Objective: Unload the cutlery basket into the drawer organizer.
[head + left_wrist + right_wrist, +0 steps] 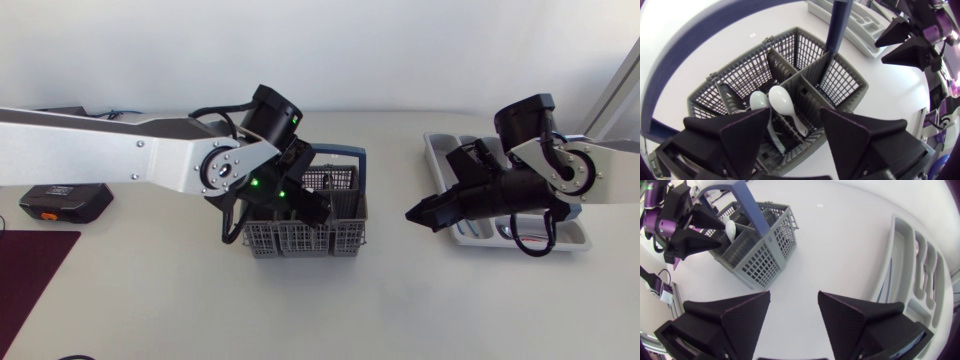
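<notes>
Left tool (pixel 795 111): hung open right above the basket, its two matte wedge fingers spread either side of the spoons and gripping nothing.
Spoons (pixel 781 100): two white ones with smooth, glossy-looking rounded bowls stood bowl-up, touching each other, in a middle compartment of the basket.
Step in hand: apparently the pick of one spoon. It looked best done by dropping straight down with the fingers clear of the dividers, then closing on a single bowl or neck. The slick curved surface seemed likely to slip, and the neighbouring spoon could be dragged along.
Basket (pixel 840 80): grey plastic with open grid walls and solid partitions sat on the worktop (pixel 840 225).
Handle (pixel 837 25): a dark blue arch crossed over the basket, something to steer round on the lift.
Right tool (pixel 794 294): open and empty, it hovered over bare white worktop between basket and organizer.
Organizer (pixel 900 255): a pale grey moulded tray with long, smooth-walled compartments lay well apart from the basket, under the right arm. Its contents included blue-handled items.
</notes>
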